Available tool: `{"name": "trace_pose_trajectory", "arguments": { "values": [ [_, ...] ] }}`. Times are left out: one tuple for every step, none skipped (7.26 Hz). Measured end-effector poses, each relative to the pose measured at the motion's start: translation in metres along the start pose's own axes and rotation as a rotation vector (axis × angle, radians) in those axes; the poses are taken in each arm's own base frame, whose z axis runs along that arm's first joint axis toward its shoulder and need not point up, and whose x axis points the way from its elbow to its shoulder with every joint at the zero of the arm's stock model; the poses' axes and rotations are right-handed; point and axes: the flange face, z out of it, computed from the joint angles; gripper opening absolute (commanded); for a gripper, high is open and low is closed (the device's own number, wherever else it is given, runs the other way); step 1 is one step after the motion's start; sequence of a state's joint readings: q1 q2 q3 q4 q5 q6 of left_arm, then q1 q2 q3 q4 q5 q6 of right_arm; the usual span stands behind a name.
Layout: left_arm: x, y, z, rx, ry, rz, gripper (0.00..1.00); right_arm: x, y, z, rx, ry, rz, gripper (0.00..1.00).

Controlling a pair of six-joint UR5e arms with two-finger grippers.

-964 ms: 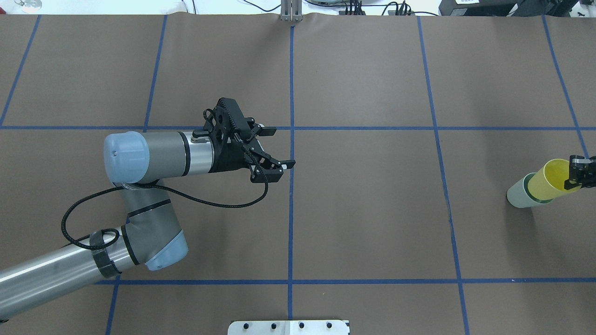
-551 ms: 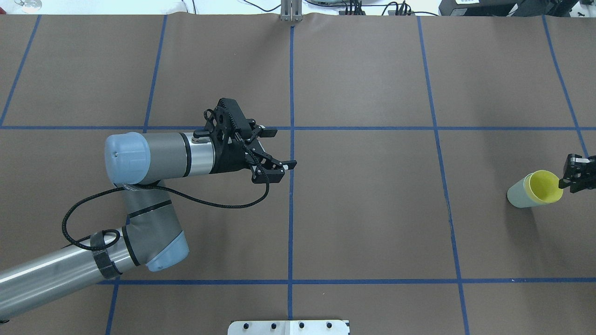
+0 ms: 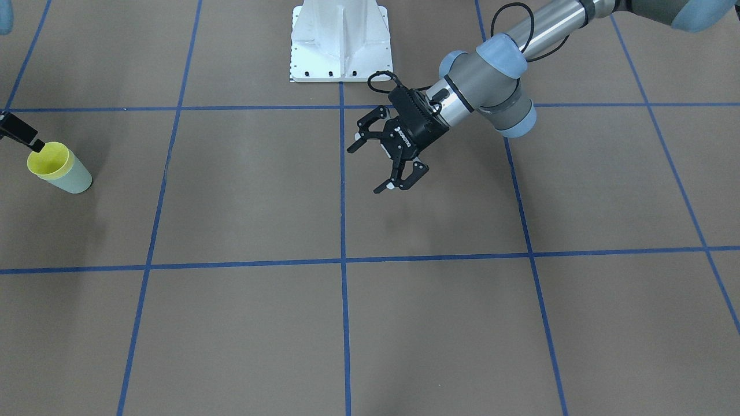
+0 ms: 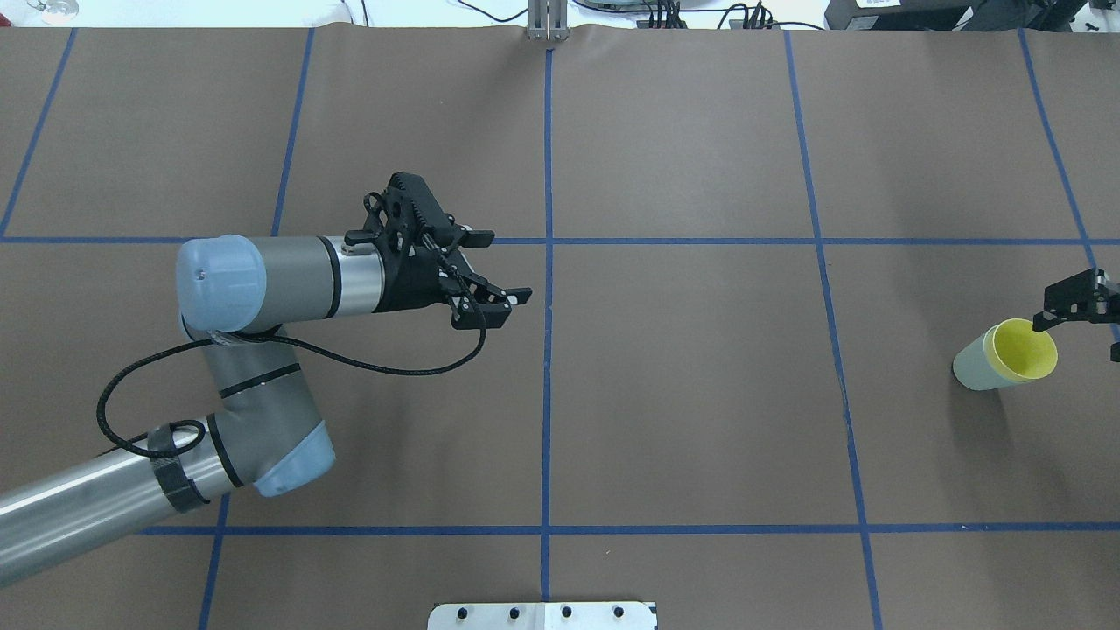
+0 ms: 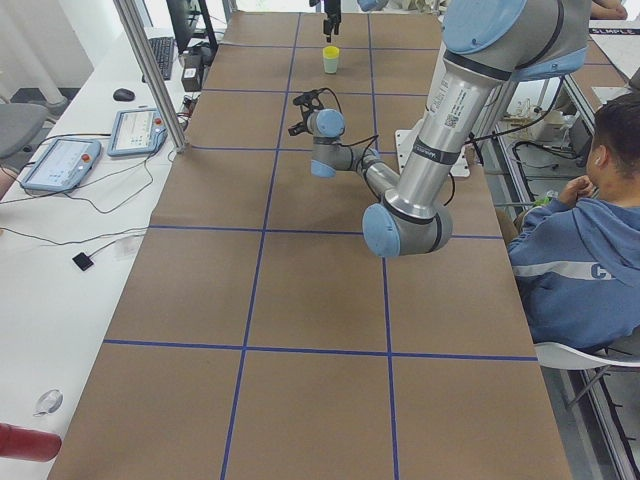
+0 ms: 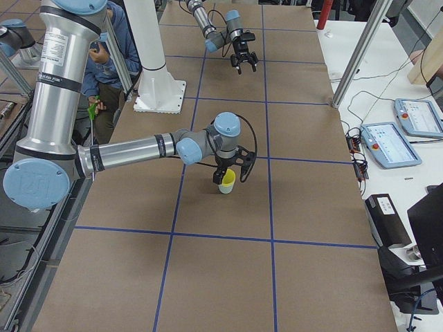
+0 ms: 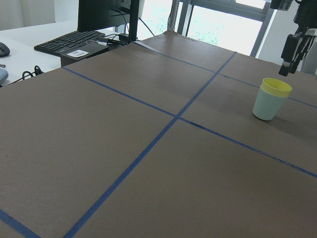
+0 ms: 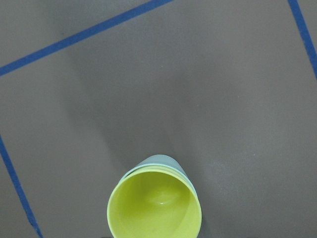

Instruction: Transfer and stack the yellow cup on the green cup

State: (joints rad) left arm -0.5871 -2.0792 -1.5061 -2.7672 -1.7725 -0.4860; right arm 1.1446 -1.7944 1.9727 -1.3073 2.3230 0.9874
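Sitting in the green cup point(image 4: 968, 371), the yellow cup point(image 4: 1022, 352) is under the right gripper's point(image 4: 1078, 336) spread jaws. The left gripper's point(image 4: 506, 266) jaws are spread too.

Brown table point(image 4: 700, 394) gridded with blue tape point(image 4: 547, 394) — a white desk point(image 5: 50, 300) with keyboard point(image 7: 69, 39) alongside, windows point(image 7: 223, 25) bright.
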Motion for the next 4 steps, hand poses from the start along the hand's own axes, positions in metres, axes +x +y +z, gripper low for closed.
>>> {"name": "trace_pose_trajectory", "arguments": {
  "values": [
    [-0.042, 0.008, -0.016, -0.071, -0.086, -0.020, 1.00, 0.007, -0.008, -0.009, 0.021, -0.008, -0.027, 1.00],
    [-0.095, 0.017, -0.041, -0.161, -0.171, -0.062, 1.00, 0.015, -0.016, -0.016, 0.040, -0.009, -0.054, 1.00],
    [-0.150, 0.028, -0.077, -0.259, -0.235, -0.129, 1.00, 0.019, -0.023, -0.020, 0.062, -0.004, -0.070, 1.00],
    [-0.207, 0.035, -0.125, -0.369, -0.281, -0.240, 1.00, 0.020, -0.033, -0.021, 0.085, 0.006, -0.076, 1.00]
  ]
}}
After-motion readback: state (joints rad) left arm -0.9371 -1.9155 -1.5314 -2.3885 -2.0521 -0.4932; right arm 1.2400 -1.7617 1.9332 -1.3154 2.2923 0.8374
